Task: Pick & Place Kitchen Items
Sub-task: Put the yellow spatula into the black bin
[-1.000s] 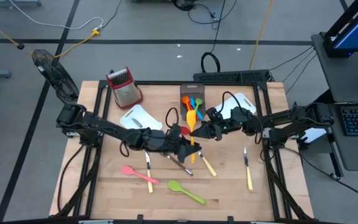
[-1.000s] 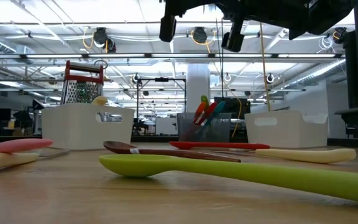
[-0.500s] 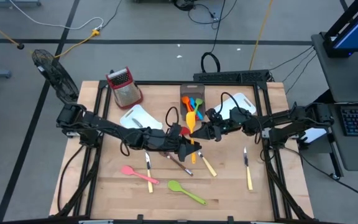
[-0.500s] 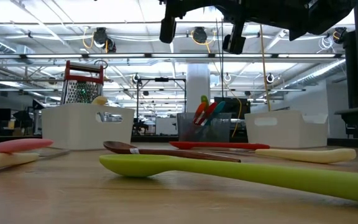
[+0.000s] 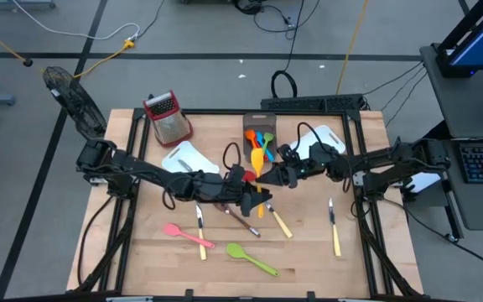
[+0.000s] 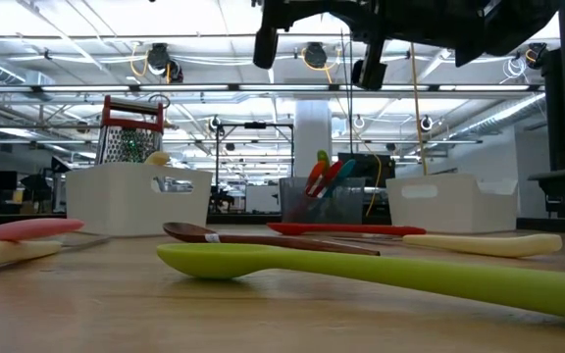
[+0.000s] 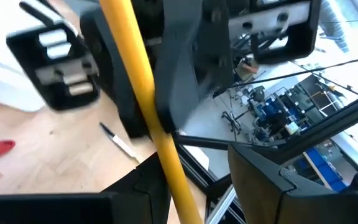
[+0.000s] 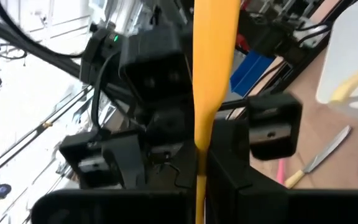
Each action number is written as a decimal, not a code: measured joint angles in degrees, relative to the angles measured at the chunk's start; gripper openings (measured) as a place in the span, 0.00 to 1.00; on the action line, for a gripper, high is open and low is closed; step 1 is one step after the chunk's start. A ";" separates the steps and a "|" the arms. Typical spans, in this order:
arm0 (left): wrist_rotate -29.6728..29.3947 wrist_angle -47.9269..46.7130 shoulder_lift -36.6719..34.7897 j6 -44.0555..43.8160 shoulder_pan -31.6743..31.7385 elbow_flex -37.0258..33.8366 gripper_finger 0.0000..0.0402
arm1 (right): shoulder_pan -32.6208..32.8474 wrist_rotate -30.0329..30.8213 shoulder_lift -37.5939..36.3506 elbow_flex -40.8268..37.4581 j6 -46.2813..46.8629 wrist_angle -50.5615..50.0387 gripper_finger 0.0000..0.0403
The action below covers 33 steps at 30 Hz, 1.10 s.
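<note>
While both arms crowd the middle of the table (image 5: pixel 141 252), look at what surrounds them: the red-topped box grater (image 5: pixel 168 117) stands at the far left corner, a white bin (image 5: pixel 188 158) sits just in front of it beside the left arm, a second white bin (image 5: pixel 325 139) sits far right behind the right arm, and the dark grey bin (image 5: pixel 259 132) stands between them with orange, blue and green utensils poking up out of it. Near the front edge, loose on the wood, lie a pink spoon (image 5: pixel 183 234), a green spoon (image 5: pixel 251 258), a yellow-handled knife (image 5: pixel 199 223) beside the pink one, a brown spoon (image 5: pixel 243 221), a cream-handled utensil (image 5: pixel 279 223) and another yellow-handled knife (image 5: pixel 334 230) off to the right, well apart from the rest. From table height the green spoon fills the foreground, with a red spatula (image 6: pixel 346 229) lying flat behind it. Now the action: the two grippers meet above the table just in front of the dark grey bin, and an orange-yellow spatula (image 5: pixel 259 186) hangs between them, off the wood. The right gripper (image 5: pixel 277 177) has its jaws clamped tight on the spatula's handle, which runs straight down between them in the right wrist view. The left gripper (image 5: pixel 257 201) faces it with jaws partly apart, and the yellow handle (image 7: pixel 143 99) passes through the gap between them; whether they actually press on it, I cannot tell.
</note>
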 joint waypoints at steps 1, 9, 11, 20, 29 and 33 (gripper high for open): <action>0.19 -0.45 0.00 -0.59 0.00 0.00 0.38 | -0.39 0.03 0.00 0.00 0.01 0.01 0.02; 0.44 -2.22 0.00 -4.08 0.00 0.00 0.36 | -1.77 -0.22 0.00 0.00 0.00 0.11 0.02; 0.54 -3.71 0.00 -4.37 0.00 0.00 0.31 | -2.01 -0.22 0.00 0.00 -0.19 0.06 0.02; 0.25 -7.30 -0.04 -5.99 0.86 -0.02 0.05 | -2.25 -0.28 0.00 0.00 -0.87 0.01 0.02; 1.77 -8.17 -0.04 -5.29 2.24 -0.02 0.03 | -2.73 -2.30 0.00 0.00 -2.86 -0.04 0.15; 2.36 -8.17 -0.04 -5.91 2.72 -0.02 0.03 | -3.56 -6.87 0.00 0.00 -3.05 -0.66 0.23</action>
